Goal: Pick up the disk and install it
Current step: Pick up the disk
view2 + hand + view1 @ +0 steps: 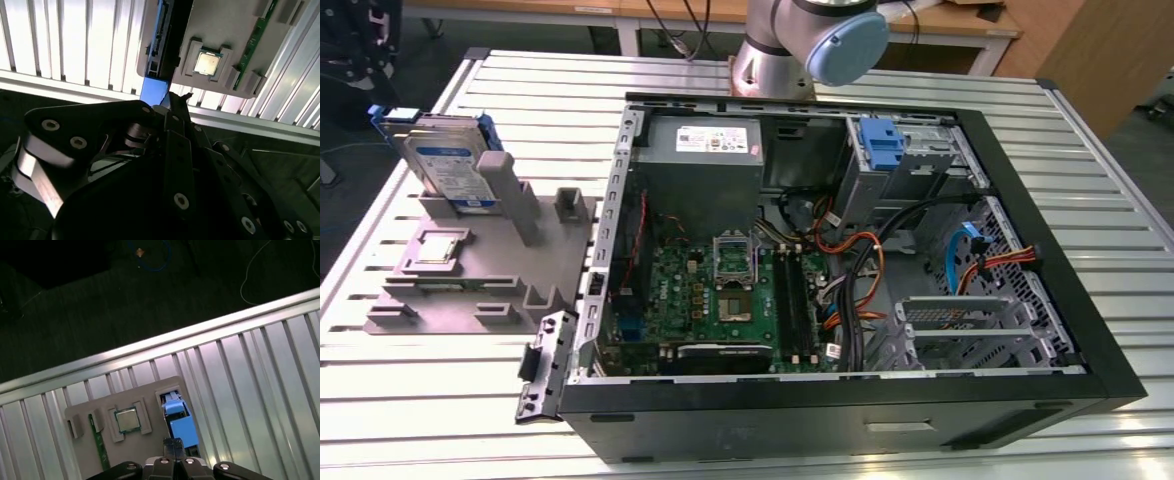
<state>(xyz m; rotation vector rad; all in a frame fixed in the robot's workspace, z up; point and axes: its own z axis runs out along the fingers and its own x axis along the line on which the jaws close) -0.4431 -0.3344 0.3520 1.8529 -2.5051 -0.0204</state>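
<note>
The disk [447, 165] stands upright on its edge in a slot at the far end of a grey holder [467, 285]. The holder sits on the slatted metal desk [440, 400], at the exterior view's left of the open computer case [854, 395]. The disk's white-and-blue label faces the camera, and the blue bracket frames its top and sides. On the same holder, nearer the camera, a square chip [438, 247] lies flat in its own recess. The base of the arm [807, 35] rises behind the case, well apart from the disk.

Both wrist views look down on the holder. In the first wrist view the disk [179, 422] is seen edge-on as a blue strip in its slot, beside the chip [126, 420] and a green memory stick [98, 440]. The gripper [173, 444] is closed, its tips together with nothing between them. It lines up with the near end of the disk's blue bracket and hangs above it.

In the second wrist view the gripper [175, 100] points at the same blue end of the disk [155, 55]. The chip [207, 62] lies just to one side on the holder [230, 25]. Whether the tips touch the bracket cannot be told.
</note>
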